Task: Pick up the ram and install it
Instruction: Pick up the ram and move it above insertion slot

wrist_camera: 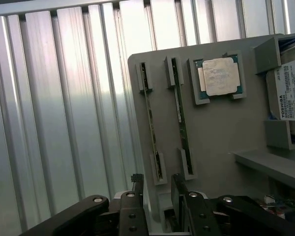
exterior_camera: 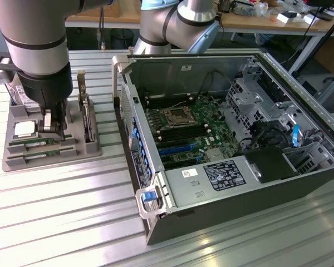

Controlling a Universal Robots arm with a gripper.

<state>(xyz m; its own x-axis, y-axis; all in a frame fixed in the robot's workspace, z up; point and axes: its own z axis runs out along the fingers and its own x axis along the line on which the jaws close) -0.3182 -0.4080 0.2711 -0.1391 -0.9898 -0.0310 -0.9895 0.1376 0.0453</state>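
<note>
The ribbed metal worktop (exterior_camera: 72,222) carries everything. The open computer case (exterior_camera: 239,208) lies on its side, well away from the pincer, so its board faces up and the memory slots (exterior_camera: 181,133) can be reached from above. Right under the pincer sits a grey tray (wrist_camera: 221,128). Its end clips hold two ram sticks on edge, side by side, with their thin top edges up for a pinch from above. These are the outer ram stick (wrist_camera: 152,128) and the inner ram stick (wrist_camera: 181,123), and neither is lifted. The processor chip (wrist_camera: 219,76) lies flat in its own pocket, beyond the inner ram stick. The arm (exterior_camera: 39,50) stands nearly upright with its wrist pointing straight down, and the pincer (wrist_camera: 158,196) hangs low over the tray's near end. Its fingers (wrist_camera: 179,194) are a little apart and empty, and the gap seems to line up with the outer ram stick.
</note>
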